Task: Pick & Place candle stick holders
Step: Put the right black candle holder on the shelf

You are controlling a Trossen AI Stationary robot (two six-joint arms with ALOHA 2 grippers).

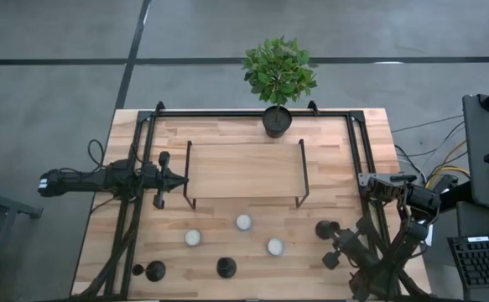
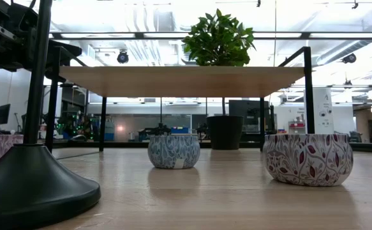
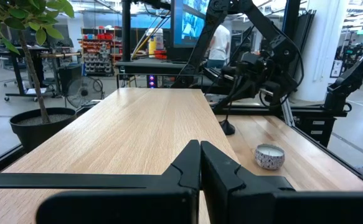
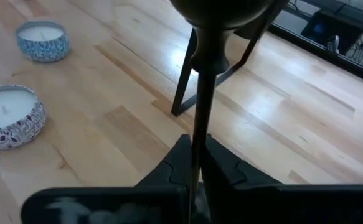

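My right gripper (image 4: 197, 158) clamps a candle stick holder (image 4: 203, 93) by its thin, stiff, slippery stem near the tabletop's right edge; my left gripper (image 3: 200, 163) rests closed.

In the low view, the near candle stick holder (image 2: 29, 185) is cut off at the left edge
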